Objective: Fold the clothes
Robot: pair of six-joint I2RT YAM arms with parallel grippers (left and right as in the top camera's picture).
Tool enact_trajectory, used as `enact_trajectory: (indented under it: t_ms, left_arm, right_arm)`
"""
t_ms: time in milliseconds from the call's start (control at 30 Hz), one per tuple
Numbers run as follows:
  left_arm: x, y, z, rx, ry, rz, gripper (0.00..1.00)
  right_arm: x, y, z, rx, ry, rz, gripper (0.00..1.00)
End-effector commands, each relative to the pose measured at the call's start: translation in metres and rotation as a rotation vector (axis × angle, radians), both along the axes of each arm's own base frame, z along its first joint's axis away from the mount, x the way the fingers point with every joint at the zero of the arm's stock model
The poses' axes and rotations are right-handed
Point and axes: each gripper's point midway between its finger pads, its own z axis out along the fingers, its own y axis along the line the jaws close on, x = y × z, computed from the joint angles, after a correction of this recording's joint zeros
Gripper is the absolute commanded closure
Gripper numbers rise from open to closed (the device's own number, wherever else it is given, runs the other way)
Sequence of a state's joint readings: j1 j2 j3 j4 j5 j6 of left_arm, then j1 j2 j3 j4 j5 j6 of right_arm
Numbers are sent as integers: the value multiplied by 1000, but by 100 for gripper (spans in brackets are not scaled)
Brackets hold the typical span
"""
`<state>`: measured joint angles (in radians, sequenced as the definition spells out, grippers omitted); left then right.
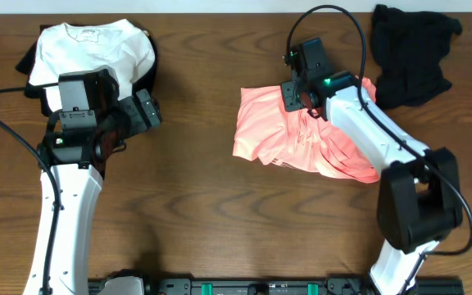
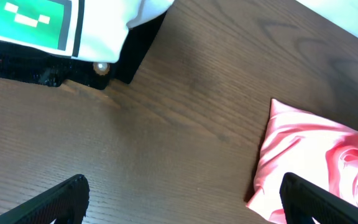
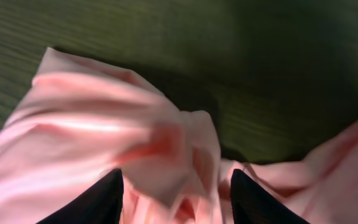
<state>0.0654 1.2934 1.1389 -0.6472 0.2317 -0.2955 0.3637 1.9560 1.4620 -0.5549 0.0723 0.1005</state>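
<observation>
— Salmon-pink cotton T-shirt (image 1: pixel 273 131) right of centre on the table (image 1: pixel 203 205), crumpled into a rough heap, almost touching the black garment (image 1: pixel 412 49) in the far right corner. Not folded yet, by the look of it.
— Right gripper (image 3: pixel 179 202)?
— Hovering over the heap's far edge, jaws about half parted, above a soft ridge of cloth. No firm pinch visible.
— Left gripper (image 2: pixel 179 205)?
— Spread wide, nothing between the fingers, hovering over bare wood near the white shirt (image 1: pixel 97 45).
— Best way through this step?
— Probably spread before folding. Take 1 layer only, at a hem or shoulder corner, not a bunched ridge. Bring the left in for the near-left corner, then draw the 2 corners apart, low over the wood, until flat.
— Look of the cloth?
— Thin, limp, deep creases fanning toward the right; left edge smoother, 1 sharp corner pointing left. Printed front not visible from above.
</observation>
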Motion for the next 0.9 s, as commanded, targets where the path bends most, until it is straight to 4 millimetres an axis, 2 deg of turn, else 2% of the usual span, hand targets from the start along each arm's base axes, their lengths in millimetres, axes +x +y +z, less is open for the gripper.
enact_trajectory:
  t_ms: [0,133,233,267,400,500,700,867]
  left_arm:
    - [-1,3,-3,3,7,15,2]
    - [-1,3,-3,3,7,15,2]
    - [-1,3,-3,3,7,15,2]
    - [-1,3,-3,3,7,15,2]
    - [-1,3,-3,3,7,14,2]
    - [-1,3,-3,3,8,14,2]
    - [-1,3,-3,3,8,14,2]
    - [-1,3,-3,3,8,14,2]
  right_arm:
    - [-3,14,-19,38,45,71,46]
    - [-1,21,-30,65,59,78,46]
    - [1,21,-31,70,53,71,51]
    - [2,21,-31,71,50,71,55]
    - [5,20,-29,75,37,66,82]
    - [10,16,-24,83,28,45,89]
    - [20,-5,10,109,-23,-11,93]
    - [19,-38,33,113,-28,-81,95]
